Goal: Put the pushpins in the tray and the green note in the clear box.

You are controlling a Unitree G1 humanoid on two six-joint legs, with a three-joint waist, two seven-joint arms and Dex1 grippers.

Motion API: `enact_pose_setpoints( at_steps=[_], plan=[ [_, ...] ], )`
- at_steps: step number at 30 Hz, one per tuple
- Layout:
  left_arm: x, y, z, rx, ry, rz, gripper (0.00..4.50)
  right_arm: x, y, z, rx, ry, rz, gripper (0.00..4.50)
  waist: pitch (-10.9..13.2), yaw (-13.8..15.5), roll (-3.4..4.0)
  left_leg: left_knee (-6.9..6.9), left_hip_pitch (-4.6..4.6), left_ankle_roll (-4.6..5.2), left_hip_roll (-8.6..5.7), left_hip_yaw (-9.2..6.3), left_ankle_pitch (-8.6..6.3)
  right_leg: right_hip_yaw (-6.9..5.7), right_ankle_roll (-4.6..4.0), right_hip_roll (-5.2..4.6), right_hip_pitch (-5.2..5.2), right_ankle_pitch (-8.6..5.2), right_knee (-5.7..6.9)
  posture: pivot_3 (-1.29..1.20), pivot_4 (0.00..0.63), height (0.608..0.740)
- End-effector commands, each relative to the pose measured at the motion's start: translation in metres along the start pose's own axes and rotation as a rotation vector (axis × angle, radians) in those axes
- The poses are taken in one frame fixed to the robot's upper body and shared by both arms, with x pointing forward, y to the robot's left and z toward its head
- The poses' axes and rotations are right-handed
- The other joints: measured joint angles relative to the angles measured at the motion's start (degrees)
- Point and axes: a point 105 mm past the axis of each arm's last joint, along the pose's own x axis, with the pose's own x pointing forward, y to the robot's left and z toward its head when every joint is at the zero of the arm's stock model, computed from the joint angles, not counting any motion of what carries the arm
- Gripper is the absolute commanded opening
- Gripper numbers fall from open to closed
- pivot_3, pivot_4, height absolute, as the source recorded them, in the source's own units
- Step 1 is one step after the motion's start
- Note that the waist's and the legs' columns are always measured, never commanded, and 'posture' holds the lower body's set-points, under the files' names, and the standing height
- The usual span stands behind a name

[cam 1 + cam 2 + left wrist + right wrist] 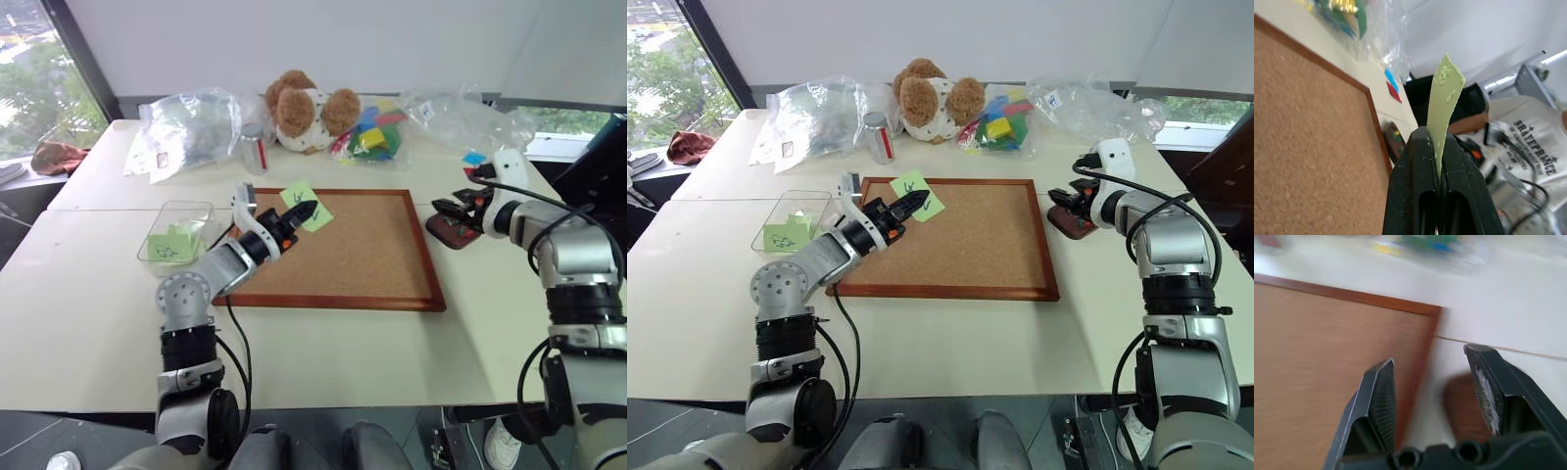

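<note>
The left gripper (pixel 307 211) is pinching the green note (pixel 306 207) between closed fingers, holding it above the corkboard (pixel 343 255); a dark scribble is showing on the note but is not readable. The right gripper (pixel 1432 396) is hanging with its jaws apart over the tray (pixel 453 230), empty. The clear box (pixel 174 231) is sitting left of the corkboard, holding other green notes. A person's shirt (pixel 1528 147) is reading "BRAVEPRINCE".

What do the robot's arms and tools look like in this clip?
Both arms have silver-grey rounded segments with black joints and loose black cables. The left tool and right tool each have two black fingers, with orange-red accents near the wrist. A white block sits at the right wrist.
</note>
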Motion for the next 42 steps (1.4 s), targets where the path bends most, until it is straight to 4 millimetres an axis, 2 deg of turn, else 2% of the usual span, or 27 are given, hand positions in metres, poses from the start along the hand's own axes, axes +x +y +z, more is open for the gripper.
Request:
enact_pose_setpoints(
  at_steps=[1,2,7,10,13,16,20,24,28,31,33,38,42],
  plan=[
    [-0.011,-0.026,0.032,0.105,-0.122,-0.025,0.0,-0.024,0.054,0.041,-0.097,-0.152,0.269,2.47,0.0,0.1,0.0,0.0,-0.01,0.0,0.0,-0.01,0.0,0.0,0.0,0.0,-0.01,0.0,0.0,0.0,0.15,0.74],
    [-0.015,-0.027,0.042,0.141,-0.167,0.008,0.0,-0.031,0.071,0.045,-0.119,-0.172,0.356,2.47,0.0,0.0,0.0,-0.01,-0.02,0.0,0.0,-0.02,0.0,-0.01,0.0,0.0,-0.02,0.0,0.0,0.0,0.15,0.74],
    [-0.039,-0.02,0.086,0.301,-0.364,0.252,0.0,-0.056,0.126,0.053,-0.193,-0.222,0.633,2.47,0.0,0.2,-0.05,0.03,0.01,0.0,0.0,-0.03,0.0,-0.01,0.01,0.0,0.05,0.0,-0.02,0.0,0.15,0.74],
    [-0.053,-0.009,0.101,0.433,-0.399,0.416,0.0,-0.059,0.138,0.051,-0.206,-0.214,0.687,2.47,0.0,0.2,-0.07,0.04,0.03,0.01,0.0,-0.03,-0.01,-0.01,0.01,0.0,0.06,0.0,-0.01,0.0,0.15,0.74],
    [-0.085,0.017,0.127,0.624,-0.379,0.692,0.0,-0.051,0.144,0.045,-0.228,-0.197,0.695,2.47,0.1,0.1,-0.1,0.03,0.03,0.01,0.0,-0.04,-0.01,-0.02,0.01,0.0,0.05,0.0,-0.01,0.0,0.15,0.74],
    [-0.104,0.028,0.142,0.752,-0.332,0.813,0.0,-0.047,0.145,0.043,-0.238,-0.19,0.689,2.47,0.1,0.1,-0.1,-0.05,0.0,0.01,0.0,-0.04,-0.01,-0.01,0.0,0.01,-0.08,0.0,0.03,0.0,0.15,0.74],
    [-0.122,0.061,0.146,0.754,-0.23,0.935,0.0,-0.044,0.145,0.041,-0.244,-0.187,0.68,2.47,0.1,0.6,-0.1,-0.04,-0.01,0.01,-0.01,-0.05,-0.01,-0.02,0.0,-0.02,-0.05,0.0,-0.01,0.0,0.15,0.74],
    [-0.119,0.085,0.131,0.646,-0.106,0.936,0.0,-0.045,0.146,0.037,-0.245,-0.182,0.669,2.47,0.1,1.3,-0.16,-0.01,-0.02,0.02,-0.01,-0.05,-0.01,-0.02,0.0,-0.04,-0.02,0.0,-0.04,0.0,0.15,0.74],
    [-0.116,0.1,0.117,0.573,-0.001,0.906,0.0,-0.045,0.145,0.035,-0.242,-0.178,0.645,2.47,0.1,1.3,-0.17,-0.02,-0.1,0.03,-0.01,-0.06,-0.02,-0.02,0.0,-0.04,-0.12,0.0,-0.03,0.0,0.15,0.74],
    [-0.116,0.102,0.117,0.559,0.025,0.898,0.91,-0.045,0.143,0.033,-0.242,-0.174,0.628,2.52,0.1,1.3,-0.17,-0.02,-0.17,0.03,-0.01,-0.06,-0.02,-0.02,0.0,-0.04,-0.21,0.0,-0.01,0.0,0.15,0.74],
    [-0.114,0.098,0.12,0.563,0.027,0.881,1.83,-0.046,0.142,0.032,-0.24,-0.173,0.62,2.52,0.1,1.2,-0.17,-0.02,-0.17,0.02,-0.01,-0.06,-0.02,-0.02,0.0,-0.04,-0.21,0.0,-0.01,0.0,0.15,0.74],
    [-0.113,0.084,0.126,0.583,0.03,0.841,4.45,-0.046,0.14,0.029,-0.236,-0.169,0.61,2.52,0.1,1.2,-0.17,-0.02,-0.17,0.02,-0.01,-0.05,-0.02,-0.01,0.0,-0.04,-0.21,0.0,0.0,0.0,0.15,0.74],
    [-0.11,0.063,0.129,0.624,0.037,0.782,4.45,-0.045,0.138,0.029,-0.236,-0.166,0.602,2.52,0.1,1.2,-0.17,-0.02,-0.19,0.02,-0.01,-0.05,-0.02,-0.01,0.0,-0.04,-0.22,0.0,0.0,0.0,0.15,0.74]
  ],
)
